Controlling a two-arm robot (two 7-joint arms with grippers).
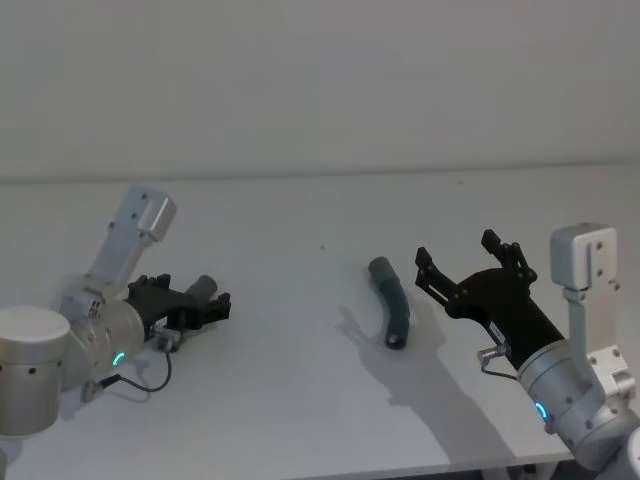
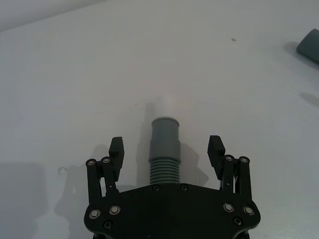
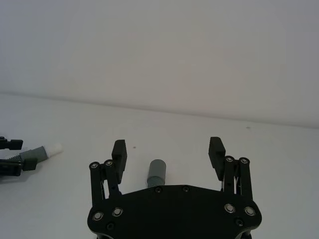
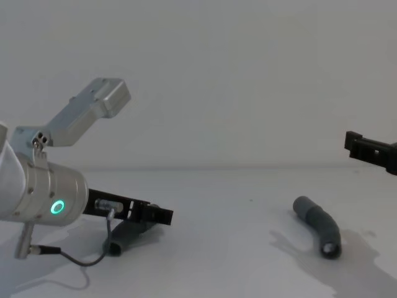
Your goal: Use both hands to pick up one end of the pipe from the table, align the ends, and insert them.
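Straddling the white-tipped pipe piece (image 2: 164, 154), the left pincer (image 2: 166, 148) sits low at the left of the table (image 1: 300, 400), fingers spread, one on each side of the ribbed hose with a visible gap on both sides and no contact. That piece lies on the table with its white tip (image 2: 163, 105) pointing out past the fingertips, away from the wrist. In the head view the same left pincer (image 1: 195, 305) reaches toward the table's middle. The cuffed pipe piece (image 1: 392, 305) lies alone right of centre, well apart from the first piece, curved, its smooth grey cuff (image 1: 380, 268) at the far end and its dark open end nearer the robot. The right pincer (image 1: 458, 250) is just to the right of it, fingers spread wide and holding nothing; the chest view shows it raised off the table. From the right wrist, the cuffed end shows between the two fingers (image 3: 119, 148).
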